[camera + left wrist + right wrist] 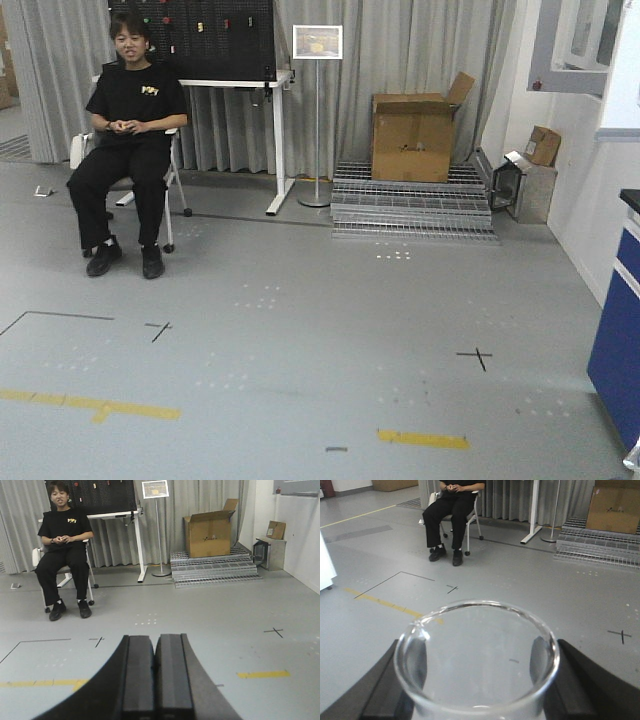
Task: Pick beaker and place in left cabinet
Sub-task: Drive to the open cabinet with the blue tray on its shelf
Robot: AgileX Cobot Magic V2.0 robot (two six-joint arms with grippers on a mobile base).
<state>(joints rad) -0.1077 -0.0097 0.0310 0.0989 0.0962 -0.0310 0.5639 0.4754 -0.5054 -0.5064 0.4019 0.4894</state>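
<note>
Beaker [477, 655], rim up at the lower centre of the right wrist view, sits clamped in the right gripper [479, 682], while the left gripper [155, 647] has its jaws pressed together.

All three cameras look out across the grey floor [300, 330] at the same seated person [128, 150] and cardboard box [412, 135], the right wrist one tilted further down.

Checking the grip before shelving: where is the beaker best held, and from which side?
Around its round wall just under the rim, from two opposite sides, as the right hand does now. The beaker stands mouth up, its spout at the rim's left, so grip clear of that.
</note>
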